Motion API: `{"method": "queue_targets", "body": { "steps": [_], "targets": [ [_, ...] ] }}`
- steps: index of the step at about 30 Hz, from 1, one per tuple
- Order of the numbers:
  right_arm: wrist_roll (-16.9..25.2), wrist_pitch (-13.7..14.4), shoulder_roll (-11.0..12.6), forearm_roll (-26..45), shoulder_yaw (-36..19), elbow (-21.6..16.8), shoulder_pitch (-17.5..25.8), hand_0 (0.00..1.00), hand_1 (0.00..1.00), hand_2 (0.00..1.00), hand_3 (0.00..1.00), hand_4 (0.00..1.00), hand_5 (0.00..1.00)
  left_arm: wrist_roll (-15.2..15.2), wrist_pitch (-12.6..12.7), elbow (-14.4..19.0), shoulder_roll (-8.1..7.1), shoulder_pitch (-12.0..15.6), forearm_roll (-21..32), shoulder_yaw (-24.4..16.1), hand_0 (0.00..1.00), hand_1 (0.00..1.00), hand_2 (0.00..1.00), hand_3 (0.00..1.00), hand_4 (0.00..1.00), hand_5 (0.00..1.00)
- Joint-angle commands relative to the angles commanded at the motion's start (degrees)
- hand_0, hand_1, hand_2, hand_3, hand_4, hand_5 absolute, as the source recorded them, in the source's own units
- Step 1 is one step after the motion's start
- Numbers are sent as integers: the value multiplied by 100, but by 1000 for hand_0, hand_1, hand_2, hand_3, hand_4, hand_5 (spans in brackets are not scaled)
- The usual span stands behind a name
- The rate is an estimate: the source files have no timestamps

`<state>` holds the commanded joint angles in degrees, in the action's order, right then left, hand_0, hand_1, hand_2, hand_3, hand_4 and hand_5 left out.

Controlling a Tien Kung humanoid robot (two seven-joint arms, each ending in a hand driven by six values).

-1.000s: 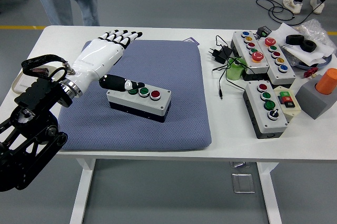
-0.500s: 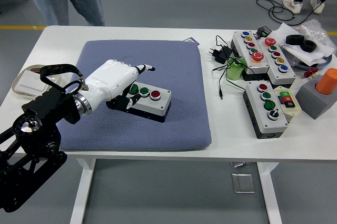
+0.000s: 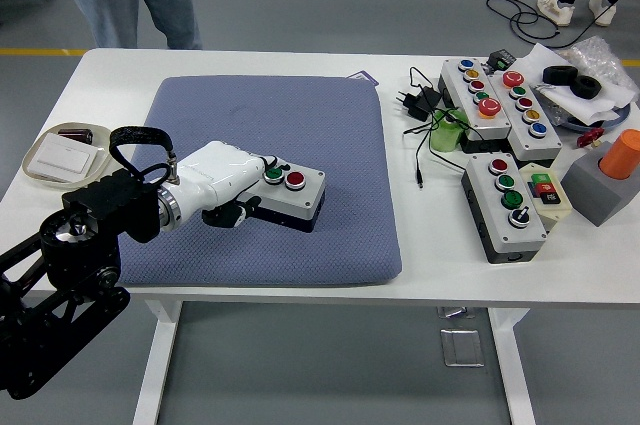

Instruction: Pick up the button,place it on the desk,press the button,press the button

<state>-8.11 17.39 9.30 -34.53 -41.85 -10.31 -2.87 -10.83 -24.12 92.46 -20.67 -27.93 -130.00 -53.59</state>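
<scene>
Left hand point(image 3: 232, 185) — atop button box point(image 3: 292, 192)

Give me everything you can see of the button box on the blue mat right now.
The button box is a grey, plastic-looking rectangular case with a dark base, lying flat and slightly angled near the middle of the blue mat. On its top a green button and a red button show; its left end is covered by the left hand, whose white back lies over it with dark fingers curled at the near side. Nothing else touches it.
</scene>
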Motion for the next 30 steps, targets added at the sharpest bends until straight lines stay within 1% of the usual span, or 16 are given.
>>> {"method": "queue_targets", "body": {
  "steps": [5,8,11,18,25,30],
  "targets": [
    [-1,1,0,-8,-4,0,-14,630,466,528,584,271,6,-36,-81,-219,38,-30,0,13,128,72,94,901,472,2],
    [-6,-3,-2,-13,-4,0,-20,631,466,528,584,272,6,-73,-16,-291,74,-20,0,-44,132,69,90,905,470,2],
    [-11,-3,-5,-18,-8,0,-25,631,466,528,584,272,6,-93,19,-295,81,-43,0,-79,132,69,90,905,470,2],
    [-8,-5,-4,-5,4,0,-32,631,466,528,584,271,7,-87,6,-255,63,-105,0,-143,134,68,88,906,468,2],
    [-11,-2,-6,-10,-5,0,-31,631,466,528,584,271,6,-61,-54,-371,57,-157,0,-39,135,67,88,906,468,2],
    [-16,-1,-6,-26,-16,0,-36,630,466,528,584,271,7,-57,-134,-552,54,-229,0,112,135,67,88,907,463,2]
  ]
}}
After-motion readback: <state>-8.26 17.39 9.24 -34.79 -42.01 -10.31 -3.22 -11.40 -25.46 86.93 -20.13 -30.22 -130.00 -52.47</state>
